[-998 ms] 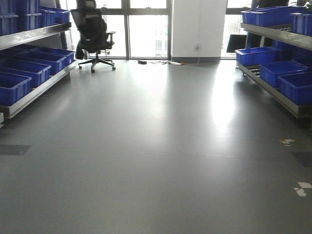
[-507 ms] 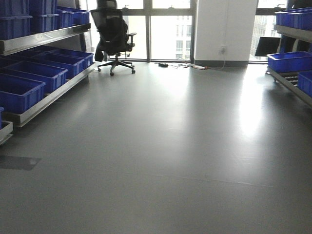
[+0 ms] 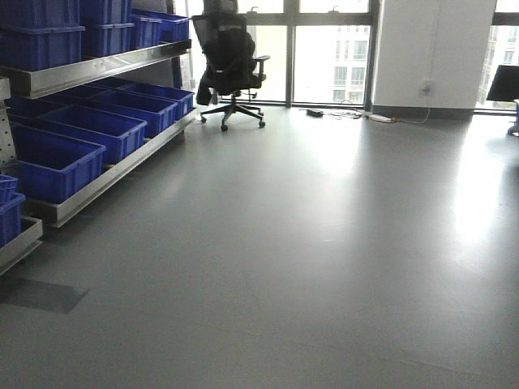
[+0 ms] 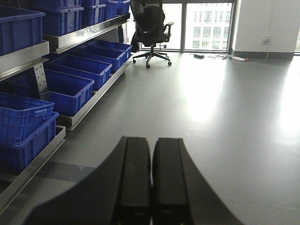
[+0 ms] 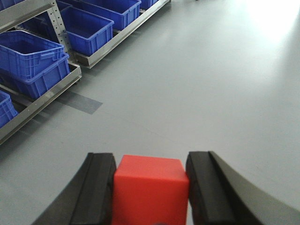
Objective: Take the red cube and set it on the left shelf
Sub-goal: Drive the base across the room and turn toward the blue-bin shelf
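My right gripper (image 5: 151, 161) is shut on the red cube (image 5: 150, 190), which sits between its two black fingers above the grey floor. My left gripper (image 4: 151, 145) is shut and empty, its fingers pressed together. The left shelf (image 3: 97, 66) is a stainless-steel rack along the left wall, loaded with blue crates (image 3: 57, 166) on both levels. It also shows in the left wrist view (image 4: 84, 35) and the right wrist view (image 5: 40, 105), still some way off to the left. Neither gripper shows in the front view.
A black office chair (image 3: 231, 61) stands at the far end of the left shelf by the windows. A cable and power strip (image 3: 357, 116) lie on the floor by the white pillar (image 3: 430, 49). A dark floor patch (image 3: 36, 293) lies near the shelf's near end.
The front view has swung left: the left shelf and chair have shifted right and grown larger, and the right-hand rack has left the view.
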`<state>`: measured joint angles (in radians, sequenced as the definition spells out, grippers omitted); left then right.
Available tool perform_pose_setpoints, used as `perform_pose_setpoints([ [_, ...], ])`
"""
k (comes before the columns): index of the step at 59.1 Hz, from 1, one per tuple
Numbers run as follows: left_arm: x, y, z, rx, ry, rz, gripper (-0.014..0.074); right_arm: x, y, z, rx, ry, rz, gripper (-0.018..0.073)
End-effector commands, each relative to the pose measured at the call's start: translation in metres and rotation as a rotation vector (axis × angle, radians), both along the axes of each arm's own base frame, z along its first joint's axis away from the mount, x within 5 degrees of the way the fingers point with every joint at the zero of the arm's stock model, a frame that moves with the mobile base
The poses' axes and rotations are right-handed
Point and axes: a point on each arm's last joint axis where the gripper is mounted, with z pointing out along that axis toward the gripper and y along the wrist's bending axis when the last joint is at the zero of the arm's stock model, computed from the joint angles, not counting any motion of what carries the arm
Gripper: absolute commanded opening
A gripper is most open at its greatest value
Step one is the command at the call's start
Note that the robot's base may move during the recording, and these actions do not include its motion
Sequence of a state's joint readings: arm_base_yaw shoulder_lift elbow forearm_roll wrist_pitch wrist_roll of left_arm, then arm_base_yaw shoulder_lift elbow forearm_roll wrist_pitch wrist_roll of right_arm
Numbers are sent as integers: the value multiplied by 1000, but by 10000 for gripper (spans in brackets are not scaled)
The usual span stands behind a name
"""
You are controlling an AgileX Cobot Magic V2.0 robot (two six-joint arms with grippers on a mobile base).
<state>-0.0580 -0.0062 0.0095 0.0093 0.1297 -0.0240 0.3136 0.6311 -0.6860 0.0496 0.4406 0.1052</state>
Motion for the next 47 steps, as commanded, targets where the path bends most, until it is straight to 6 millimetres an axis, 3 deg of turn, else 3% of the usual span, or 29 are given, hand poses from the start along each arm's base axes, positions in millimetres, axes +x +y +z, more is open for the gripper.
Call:
perform_pose_setpoints([
  [1, 0, 0, 1, -8, -80, -1, 102, 0, 0, 16, 31, -109, -3, 56],
  [47, 0, 0, 1, -8, -80, -1, 102, 0, 0, 16, 30, -108, -3, 56],
])
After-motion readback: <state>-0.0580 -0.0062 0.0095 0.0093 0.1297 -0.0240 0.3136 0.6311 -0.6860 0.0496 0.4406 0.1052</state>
